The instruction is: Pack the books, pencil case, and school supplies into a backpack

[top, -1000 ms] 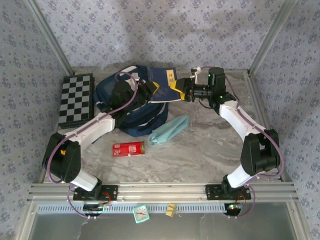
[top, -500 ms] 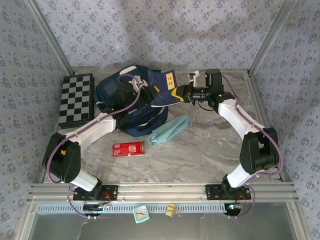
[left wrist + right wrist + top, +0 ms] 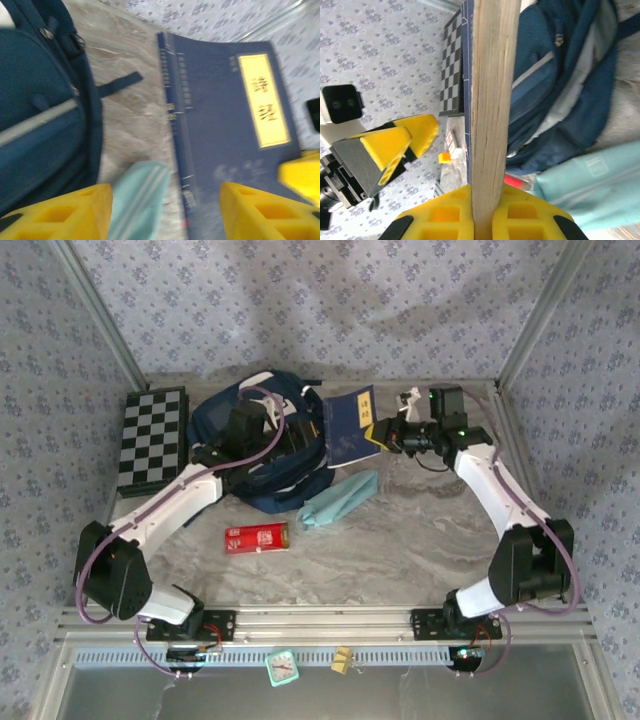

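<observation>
One step in hand: loading books [image 3: 350,427], pinched edge-on by the right gripper [image 3: 388,436] upper centre, just right of the backpack [image 3: 285,485]. Our left gripper [image 3: 166,187] gapes empty; next we need the mouth held wide.

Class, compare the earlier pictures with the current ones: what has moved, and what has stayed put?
The right gripper, still shut on the thin navy-blue book with the yellow label, drew it rightward, off the navy-blue fabric backpack. The left gripper hovers open beside the backpack. The light teal fabric pencil case, small red box and chequered board kept their places.
</observation>
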You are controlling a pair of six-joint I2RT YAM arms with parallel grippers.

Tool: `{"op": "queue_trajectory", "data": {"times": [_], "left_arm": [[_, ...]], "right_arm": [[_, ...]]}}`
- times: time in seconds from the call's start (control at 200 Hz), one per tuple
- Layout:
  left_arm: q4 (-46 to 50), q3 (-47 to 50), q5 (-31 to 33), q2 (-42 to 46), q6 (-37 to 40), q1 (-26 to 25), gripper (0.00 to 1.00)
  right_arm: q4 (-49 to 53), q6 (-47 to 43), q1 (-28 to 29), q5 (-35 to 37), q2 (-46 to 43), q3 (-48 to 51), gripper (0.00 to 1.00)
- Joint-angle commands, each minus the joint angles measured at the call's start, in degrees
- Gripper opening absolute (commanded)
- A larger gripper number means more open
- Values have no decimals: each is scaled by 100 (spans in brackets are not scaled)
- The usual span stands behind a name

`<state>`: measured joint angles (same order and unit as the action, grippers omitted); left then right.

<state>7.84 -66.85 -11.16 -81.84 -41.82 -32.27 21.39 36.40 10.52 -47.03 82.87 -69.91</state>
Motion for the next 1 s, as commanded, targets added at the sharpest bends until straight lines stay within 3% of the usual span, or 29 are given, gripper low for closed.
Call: {"op": "queue_trajectory", "data": {"times": [0.0, 0.26, 0.38, 0.585, 0.73, 0.855, 0.995], "left_arm": [[1460, -280, 563, -36, 1719, -16, 60], [2425, -919, 1329, -1299, 3670, -452, 62], [2459, -1199, 1670, -1800, 3826, -496, 62], [2448, -1595, 1670, -2461, 4110, -509, 57], [2411, -1740, 1579, -2732, 4213, -524, 43], [2364, -1768, 1503, -2724, 4237, -516, 16], [2354, -1807, 1622, -2397, 4209, -516, 1]], "right_arm": [[447, -454, -116, 387, -370, 408, 0], [510, -533, -283, 873, -503, 1066, 0], [310, -403, -423, 898, -524, 1291, 0], [200, -334, -652, 882, -509, 1427, 0], [177, -335, -686, 844, -448, 1445, 0], [200, -401, -694, 847, -406, 1408, 0], [270, -404, -672, 667, -325, 1269, 0]]}}
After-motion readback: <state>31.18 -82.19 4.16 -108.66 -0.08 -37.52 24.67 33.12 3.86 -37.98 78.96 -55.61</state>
